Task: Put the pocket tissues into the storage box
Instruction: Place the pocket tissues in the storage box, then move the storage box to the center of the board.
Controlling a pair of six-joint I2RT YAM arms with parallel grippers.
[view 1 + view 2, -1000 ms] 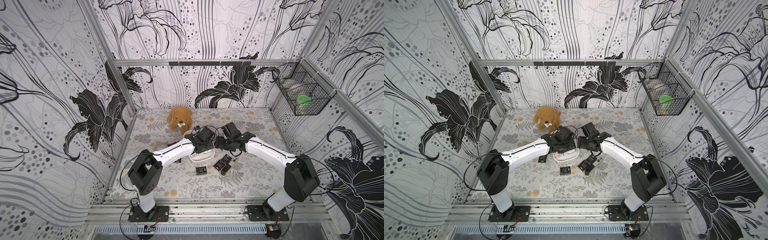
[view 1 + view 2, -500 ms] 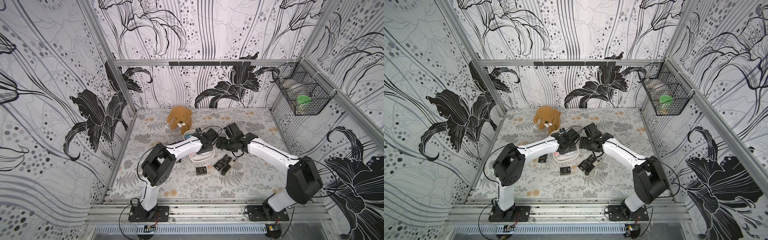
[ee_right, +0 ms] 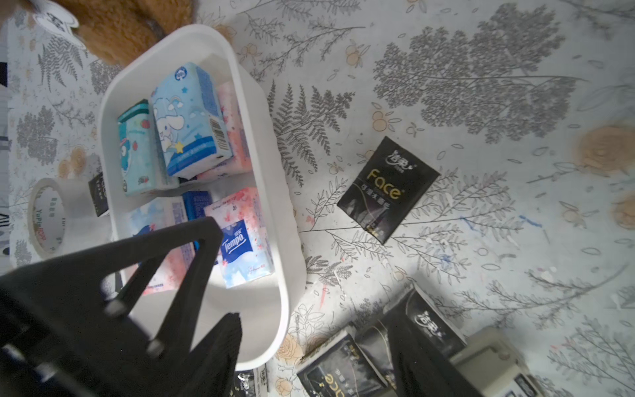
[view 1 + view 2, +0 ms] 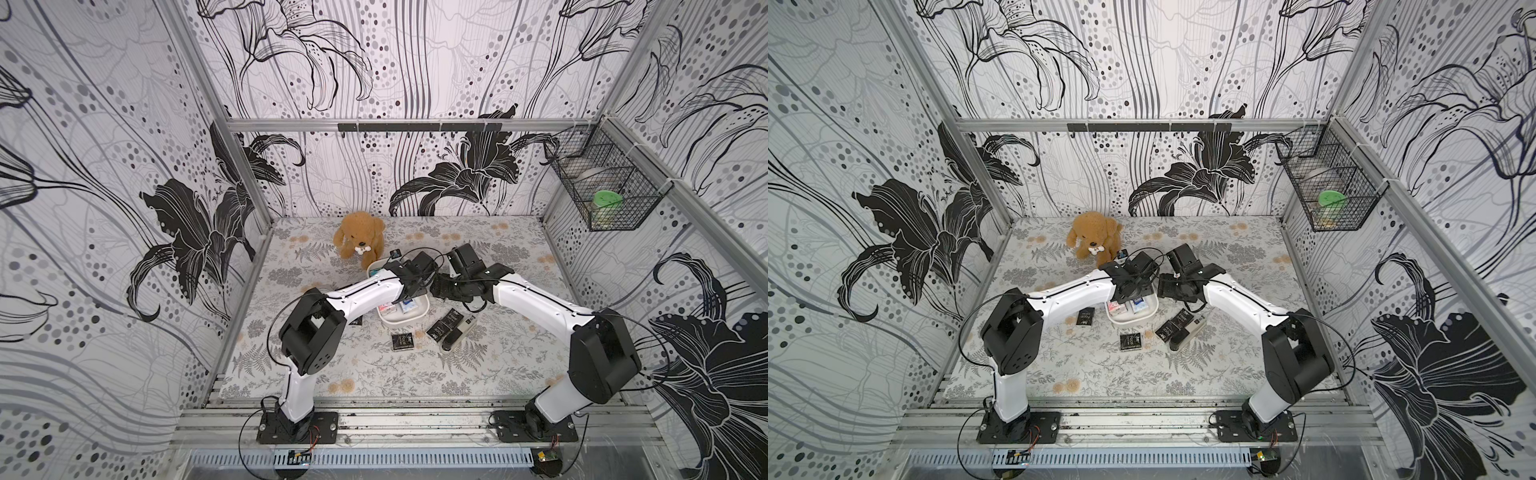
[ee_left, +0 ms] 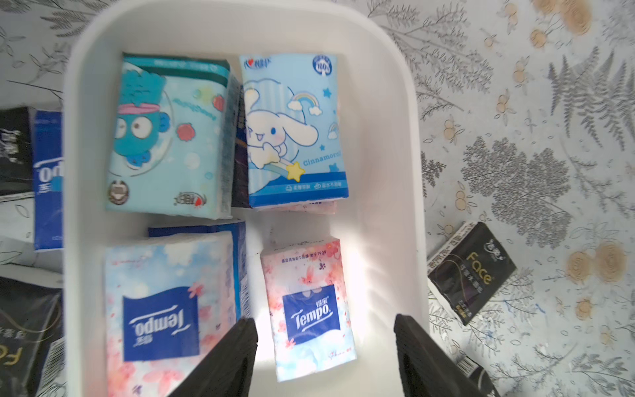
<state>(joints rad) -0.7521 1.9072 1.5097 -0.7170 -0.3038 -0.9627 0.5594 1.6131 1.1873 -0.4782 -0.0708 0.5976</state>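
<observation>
Storage box (image 5: 395,144): white tray near mid-table, just in front of the plush dog (image 4: 359,241).
- Contents, all lying flat: a teal packet (image 5: 165,137) beside a light blue packet (image 5: 292,130), which has a pink-white edge showing under it.
- In the other half, a large pink-white packet (image 5: 161,309) lies over a dark blue packet (image 5: 202,229). A small pink-white packet (image 5: 309,309) sits on the box floor.

Wire basket (image 4: 602,183): hung on the right wall, holds a green-lidded jar (image 4: 607,198).

Left gripper (image 5: 324,321): above the box, jaws apart, one on either side of the small pink-white packet, and neither touches it.

Right gripper (image 3: 316,318): jaws apart, nothing between them, over the box rim and the table beside it.

Outside the box:
- A lone black packet (image 3: 388,189) lies on the table.
- Black packets (image 3: 343,373) lie against a grey stapler-like object (image 3: 491,357).
- Right beside the box are a blue packet (image 5: 48,178) and more black wrappers (image 5: 24,337).
- A tape roll (image 3: 48,216) stands near the box.
- A small dark item by the dog (image 4: 395,252) may be a packet, but it is too small to tell.

In both top views the two wrists crowd over the box and hide its far half.
</observation>
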